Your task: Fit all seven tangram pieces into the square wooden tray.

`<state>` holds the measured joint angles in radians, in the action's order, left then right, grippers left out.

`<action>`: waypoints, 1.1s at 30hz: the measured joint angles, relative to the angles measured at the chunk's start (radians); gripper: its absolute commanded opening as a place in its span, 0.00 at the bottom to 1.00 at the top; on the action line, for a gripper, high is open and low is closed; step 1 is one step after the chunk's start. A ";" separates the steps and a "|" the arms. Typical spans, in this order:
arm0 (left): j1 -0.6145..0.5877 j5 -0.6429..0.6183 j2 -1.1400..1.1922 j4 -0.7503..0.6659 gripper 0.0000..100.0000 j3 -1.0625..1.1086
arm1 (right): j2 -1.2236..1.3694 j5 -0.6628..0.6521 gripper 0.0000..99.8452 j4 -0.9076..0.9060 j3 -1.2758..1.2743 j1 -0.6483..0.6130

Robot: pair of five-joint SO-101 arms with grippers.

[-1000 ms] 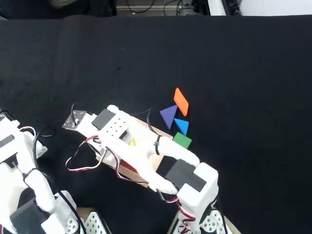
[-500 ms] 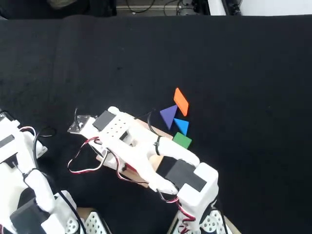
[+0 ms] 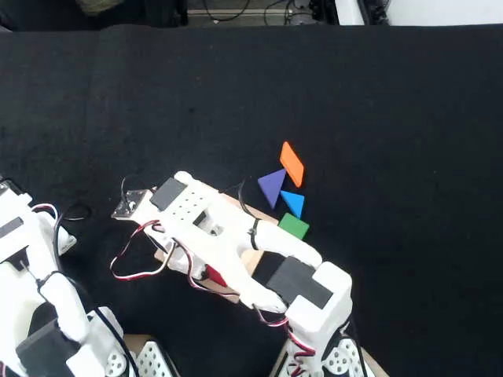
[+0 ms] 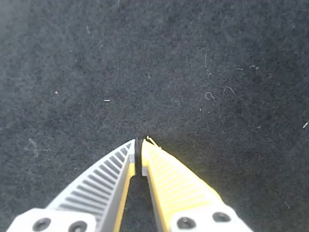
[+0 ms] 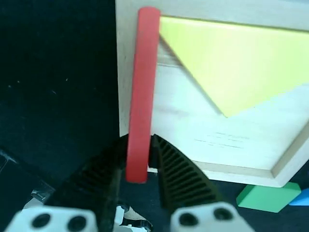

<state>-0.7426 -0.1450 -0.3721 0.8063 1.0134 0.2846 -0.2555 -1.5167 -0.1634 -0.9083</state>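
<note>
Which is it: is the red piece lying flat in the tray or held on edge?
On edge: the right pincer clamps the red piece at the tray rim; the yellow triangle lies flat inside.

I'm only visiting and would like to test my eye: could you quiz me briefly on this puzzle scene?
1. True or false: the left gripper is shut on nothing.
2. Which piece lies in the square wooden tray? A: yellow triangle. B: green square. C: orange parallelogram.
3. What colour is the thin piece that the right gripper grips?
Key: 1 true; 2 A; 3 red.
</note>
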 measured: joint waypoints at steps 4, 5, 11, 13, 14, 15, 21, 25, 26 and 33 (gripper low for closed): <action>0.000 0.000 0.000 0.000 0.03 0.000 | 0.000 0.000 0.01 0.000 0.000 0.000; 0.000 0.000 0.000 0.000 0.03 0.000 | 0.000 0.000 0.01 -0.003 0.000 0.000; 0.000 0.000 0.000 0.000 0.03 0.000 | 0.000 0.002 0.01 -0.038 -0.015 0.000; 0.000 0.000 0.000 0.000 0.03 0.000 | 0.000 0.002 0.01 -0.044 -0.017 0.000; 0.000 0.000 0.000 0.000 0.03 0.000 | 0.000 0.002 0.01 -0.044 -0.018 0.000; 0.000 0.000 0.000 0.000 0.03 0.000 | 0.000 0.002 0.01 -0.044 -0.018 0.000; 0.000 0.000 0.000 0.000 0.03 0.000 | 0.000 0.002 0.11 -0.044 -0.018 0.000; 0.000 0.000 0.000 0.000 0.03 0.000 | 0.000 -0.002 0.23 -0.044 -0.018 0.000; 0.000 0.000 0.000 0.000 0.03 0.000 | 0.000 -0.003 0.23 -0.044 -0.018 0.000; 0.000 0.000 0.000 0.000 0.03 0.000 | 0.000 -0.066 0.23 -0.046 -0.018 -0.041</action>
<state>-0.7426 -0.1450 -0.3721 0.8063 1.0134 0.2846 -0.3214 -1.5627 -0.1818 -0.9498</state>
